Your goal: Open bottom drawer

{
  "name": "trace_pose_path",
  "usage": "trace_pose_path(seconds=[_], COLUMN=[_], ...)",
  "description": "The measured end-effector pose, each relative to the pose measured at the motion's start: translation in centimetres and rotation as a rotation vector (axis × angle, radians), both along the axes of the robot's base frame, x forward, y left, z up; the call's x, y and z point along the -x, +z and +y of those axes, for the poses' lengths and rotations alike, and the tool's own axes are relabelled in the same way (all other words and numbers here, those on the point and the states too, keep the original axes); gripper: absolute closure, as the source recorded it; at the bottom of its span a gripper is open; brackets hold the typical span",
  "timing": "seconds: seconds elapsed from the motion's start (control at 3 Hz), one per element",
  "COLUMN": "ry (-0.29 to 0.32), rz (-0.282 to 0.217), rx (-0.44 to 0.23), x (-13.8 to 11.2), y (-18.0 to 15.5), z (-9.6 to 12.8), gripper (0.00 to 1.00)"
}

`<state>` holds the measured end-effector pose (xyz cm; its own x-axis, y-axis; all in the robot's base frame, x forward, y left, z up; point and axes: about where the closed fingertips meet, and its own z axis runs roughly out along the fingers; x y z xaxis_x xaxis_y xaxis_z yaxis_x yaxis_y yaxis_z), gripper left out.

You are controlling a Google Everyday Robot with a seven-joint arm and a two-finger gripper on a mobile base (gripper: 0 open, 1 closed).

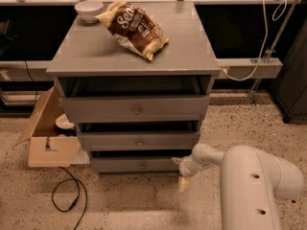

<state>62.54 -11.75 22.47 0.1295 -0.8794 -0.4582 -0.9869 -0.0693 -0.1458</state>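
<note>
The bottom drawer (136,165) is the slimmest grey front at the foot of the grey cabinet (96,56), with a small round knob (142,165) at its centre. It sits slightly proud of the frame, like the two drawers above it. My gripper (182,176) hangs low at the drawer's right end, by the cabinet's lower right corner, well right of the knob. One pale fingertip (183,184) points down toward the floor. My white arm (249,186) fills the lower right.
A brown chip bag (134,28) and a white bowl (89,9) lie on the cabinet top. An open cardboard box (45,138) stands on the floor at the left, with a black cable loop (67,195) in front of it. A white cord (249,68) hangs at the right.
</note>
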Motion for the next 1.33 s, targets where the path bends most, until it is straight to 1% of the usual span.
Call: trace_pose_path(seconds=[0.33, 0.67, 1.0, 1.33], ry=[0.035, 0.055, 0.055, 0.004], rz=[-0.064, -0.097, -0.113, -0.122], rx=[0.023, 0.046, 0.074, 0.097], x=[-1.5, -3.1, -4.9, -7.0], y=[-1.0, -2.2, -3.9, -6.1], z=[1.1, 2.0, 2.9, 3.1], gripper=[0.0, 0.0, 0.0, 0.0])
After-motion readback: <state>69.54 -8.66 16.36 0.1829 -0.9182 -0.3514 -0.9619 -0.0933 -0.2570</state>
